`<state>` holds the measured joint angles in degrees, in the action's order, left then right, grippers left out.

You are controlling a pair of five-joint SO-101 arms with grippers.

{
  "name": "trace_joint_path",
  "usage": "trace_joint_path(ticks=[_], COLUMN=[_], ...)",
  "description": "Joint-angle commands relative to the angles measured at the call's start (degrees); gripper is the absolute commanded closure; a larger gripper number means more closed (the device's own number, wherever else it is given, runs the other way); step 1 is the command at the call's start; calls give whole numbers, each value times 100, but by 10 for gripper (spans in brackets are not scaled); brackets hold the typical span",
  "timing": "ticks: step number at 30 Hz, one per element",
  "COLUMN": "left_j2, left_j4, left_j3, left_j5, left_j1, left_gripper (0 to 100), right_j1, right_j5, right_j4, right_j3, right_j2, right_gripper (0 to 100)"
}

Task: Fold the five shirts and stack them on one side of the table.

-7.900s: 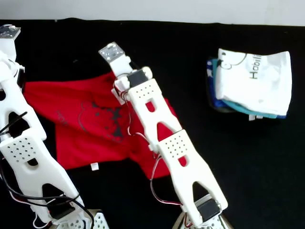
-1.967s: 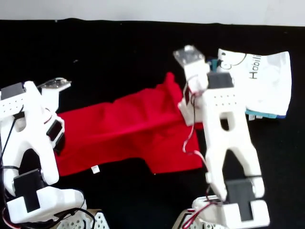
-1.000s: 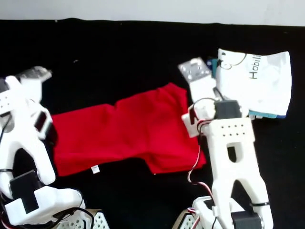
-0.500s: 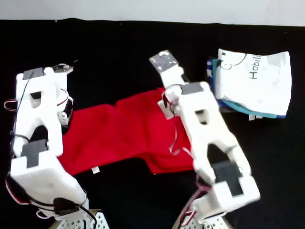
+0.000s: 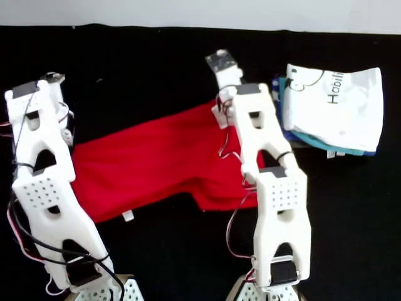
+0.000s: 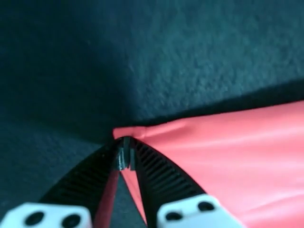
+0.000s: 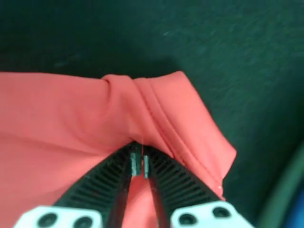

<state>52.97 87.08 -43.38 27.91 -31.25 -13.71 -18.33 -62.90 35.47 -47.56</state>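
From the high view, you have the red shirt (image 5: 150, 166) spread as a long band across the middle of the frame on the black surface (image 5: 144, 56). The stack of folded shirts (image 5: 332, 113) sits at the upper right, a white one on top. Your left gripper (image 5: 67, 139) meets the shirt's end at the left of the frame. Your right gripper (image 5: 220, 116) meets the opposite end near the centre top, close to the stack but apart from it. In the left wrist view, the left gripper (image 6: 124, 159) has its fingers clenched on the very corner of the red shirt (image 6: 228, 156) — only a sliver of cloth sits between the tips, with bare surface (image 6: 166, 57) right beyond it. In the right wrist view, the right gripper (image 7: 138, 164) is pinched onto a bunched fold of the red shirt (image 7: 61, 118) beside a stitched hem, and a blue-green edge (image 7: 289, 190), likely the stack, shows near it. The weak point, as I judge it, is that thin left-hand bite: pull the cloth taut and the corner could slip out, dropping that end and skewing the fold. On the other side, the bunching suggests you may be holding more than one layer, so the fold could come out creased or uneven. Mind too how near your right gripper is to the stack — a wide swing could nudge the folded shirts out of line.
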Motion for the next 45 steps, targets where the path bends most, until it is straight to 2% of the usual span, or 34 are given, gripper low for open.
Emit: trace_joint_path(ticks=[1, 6, 11, 15, 21, 23, 29, 35, 40, 43, 45], left_j2=[681, 1218, 637, -611, -3222, -3996, -5332, -5358, -4963, -4057, -3240], left_j4=[668, 1495, 1503, 1512, 1495, 1424, -352, -1319, -1688, -1644, -1266], left_j3=[-1903, -3565, -3231, -1833, 1569, 2730, 5851, 7055, 6862, 5912, 4892], left_j5=[-18, -44, -220, -237, -193, -185, -193, -185, 501, 651, 651], left_j1=[-92, -119, -163, -101, 330, 532, 857, 831, 189, -321, -585], left_gripper=[991, 991, 991, 991, 991, 991, 991, 991, 991, 991, 991], right_j1=[189, 145, 136, 145, 277, 338, 312, 268, 259, 259, 251], right_j5=[-26, -26, -26, -26, -26, 185, 352, 360, 360, 352, 360], right_j4=[-884, -2448, -3459, -3837, -3837, -3837, -3837, -3829, -3714, -3196, -2668], right_j3=[1156, 2589, 4004, 4558, 4716, 4681, 3257, 1165, -690, -1912, -2765], right_j2=[-13, -4, -48, -4, 110, 453, 1886, 3178, 4110, 4593, 4857], right_gripper=[967, 968, 968, 968, 968, 968, 968, 968, 968, 968, 968])
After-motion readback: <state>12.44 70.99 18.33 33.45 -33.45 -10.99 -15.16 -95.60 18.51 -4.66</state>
